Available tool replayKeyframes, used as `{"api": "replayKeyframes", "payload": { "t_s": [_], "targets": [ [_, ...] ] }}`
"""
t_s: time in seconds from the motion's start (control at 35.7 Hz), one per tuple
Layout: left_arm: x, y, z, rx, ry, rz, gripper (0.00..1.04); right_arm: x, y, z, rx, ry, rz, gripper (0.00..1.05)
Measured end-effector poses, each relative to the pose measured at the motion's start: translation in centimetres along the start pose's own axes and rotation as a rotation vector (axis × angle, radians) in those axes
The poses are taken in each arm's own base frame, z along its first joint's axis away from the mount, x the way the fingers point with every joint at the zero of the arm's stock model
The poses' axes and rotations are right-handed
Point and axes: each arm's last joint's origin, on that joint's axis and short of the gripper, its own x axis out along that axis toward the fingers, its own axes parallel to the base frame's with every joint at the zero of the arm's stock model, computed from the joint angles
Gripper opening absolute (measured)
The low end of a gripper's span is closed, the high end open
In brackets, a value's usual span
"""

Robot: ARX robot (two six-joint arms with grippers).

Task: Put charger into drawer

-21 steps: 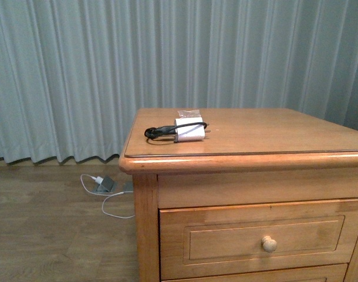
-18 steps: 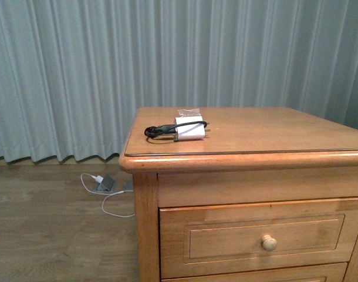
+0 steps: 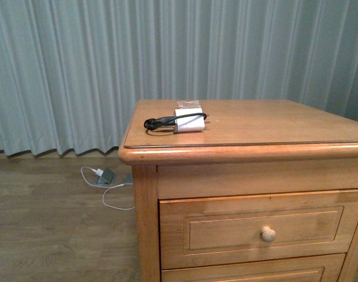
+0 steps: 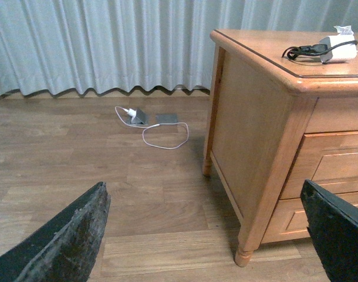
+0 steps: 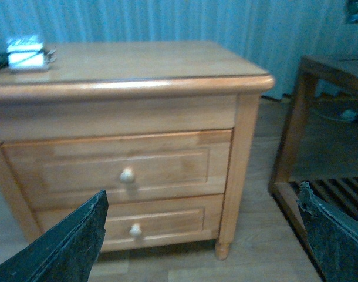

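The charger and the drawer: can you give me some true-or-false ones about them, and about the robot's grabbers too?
1. The charger lies on top of the cabinet. True.
2. The upper drawer is pulled open. False: it is shut, with its front flush with the cabinet.
3. The left gripper holds the charger. False: it is open and holds nothing.
4. A white-cabled charger lies on the floor near the curtain. True.
5. The upper drawer has two knobs. False: it has one round knob.
6. The right gripper is open. True.
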Motion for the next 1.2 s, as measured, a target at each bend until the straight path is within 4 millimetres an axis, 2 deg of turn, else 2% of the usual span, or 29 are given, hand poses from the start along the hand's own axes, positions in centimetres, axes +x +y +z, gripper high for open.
{"api": "replayKeyframes", "payload": {
  "t_s": [0.08, 0.22, 0.34, 0.45, 0.64, 0.78, 0.9, 1.2],
  "targets": [
    [0.0, 0.0, 0.0, 0.000, 0.000, 0.001, 0.98, 1.7, 0.0, 0.3, -0.008, 0.102, 0.036, 0.96],
    [0.0, 0.0, 0.0, 0.000, 0.000, 0.001, 0.98, 5.4, 0.3, 1.4, -0.031, 0.145, 0.054, 0.96],
    [0.0, 0.0, 0.0, 0.000, 0.000, 0.001, 0.98, 10.2, 0.8, 1.7, -0.019, 0.185, 0.068, 0.96],
    [0.0, 0.0, 0.0, 0.000, 0.000, 0.001, 0.98, 14.6, 1.8, 1.3, -0.026, 0.228, 0.072, 0.96],
    [0.0, 0.0, 0.0, 0.000, 0.000, 0.001, 0.98, 19.5, 3.1, 0.2, -0.047, 0.248, 0.060, 0.96],
    [0.0, 0.0, 0.0, 0.000, 0.000, 0.001, 0.98, 23.5, 4.4, -1.6, -0.068, 0.268, 0.045, 0.96],
    [0.0, 0.0, 0.0, 0.000, 0.000, 0.001, 0.98, 25.6, 5.0, -2.4, -0.080, 0.254, 0.038, 0.96],
    [0.0, 0.0, 0.0, 0.000, 0.000, 0.001, 0.98, 29.0, 5.5, -4.0, -0.111, 0.231, 0.018, 0.96]
  ]
}}
